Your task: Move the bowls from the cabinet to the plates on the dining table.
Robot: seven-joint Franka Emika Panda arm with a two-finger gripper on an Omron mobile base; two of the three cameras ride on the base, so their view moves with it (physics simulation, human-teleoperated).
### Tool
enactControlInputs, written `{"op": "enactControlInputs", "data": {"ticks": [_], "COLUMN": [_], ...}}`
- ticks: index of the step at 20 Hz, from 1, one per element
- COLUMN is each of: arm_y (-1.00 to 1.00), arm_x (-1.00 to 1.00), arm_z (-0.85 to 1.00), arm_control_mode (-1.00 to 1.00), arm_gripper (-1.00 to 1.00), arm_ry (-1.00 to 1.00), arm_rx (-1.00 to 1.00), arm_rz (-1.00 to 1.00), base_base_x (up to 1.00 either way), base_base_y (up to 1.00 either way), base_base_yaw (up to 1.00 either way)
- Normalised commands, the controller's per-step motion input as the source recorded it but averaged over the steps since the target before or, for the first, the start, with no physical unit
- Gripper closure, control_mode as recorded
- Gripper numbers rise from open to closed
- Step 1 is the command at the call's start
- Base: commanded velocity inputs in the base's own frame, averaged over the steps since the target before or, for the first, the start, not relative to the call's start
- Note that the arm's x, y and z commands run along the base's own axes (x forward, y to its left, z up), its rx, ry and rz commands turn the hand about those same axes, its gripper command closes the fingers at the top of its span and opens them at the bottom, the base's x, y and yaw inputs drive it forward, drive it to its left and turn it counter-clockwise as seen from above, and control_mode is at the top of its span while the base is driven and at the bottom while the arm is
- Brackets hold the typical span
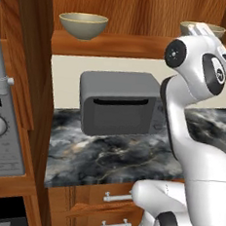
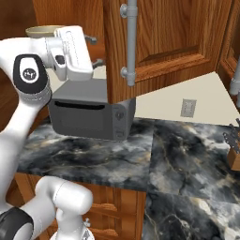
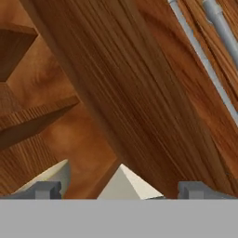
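The step in hand looked to be the reach for a bowl, and doing it well meant lowering the open claw squarely over the rim of the nearer bowl point(image 1: 204, 29), one finger inside and one outside, without knocking the open cabinet door point(image 2: 164, 42) hanging just to the right. I judged the wrist needed to level out first, since the hand camera faced tilted wood grain rather than the bowl.

The gripper point(image 2: 96, 51) stood released, its jaws spread wide and holding nothing. The arm rose from the base, bent at the elbow above the toaster oven point(image 1: 118, 103), and held its hand up at shelf height, pointing right toward the open cabinet point(image 1: 134, 9) door.

Both bowls sat on the cabinet shelf point(image 1: 112, 44): the far-left bowl point(image 1: 83, 25) stood clear and well apart from the hand, while the other was partly hidden behind the wrist, close to the fingers. The marbled counter point(image 1: 115, 159) lay below.
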Motion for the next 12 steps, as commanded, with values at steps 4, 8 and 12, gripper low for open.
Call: {"op": "enactControlInputs", "data": {"ticks": [4,8,12], "arm_y": [-0.06,-0.14,-0.22], "arm_x": [0.58,0.45,0.09], "arm_z": [0.0,0.0,0.02], "arm_control_mode": [-1.0,-1.0,-1.0], "arm_gripper": [-1.0,-1.0,-1.0], "arm_ry": [0.03,0.04,0.01], "arm_rx": [0.05,0.06,0.05], "arm_rz": [0.0,0.0,0.0], "base_base_x": [0.0,0.0,0.0], "base_base_y": [0.0,0.0,0.0], "base_base_yaw": [0.0,0.0,0.0]}}
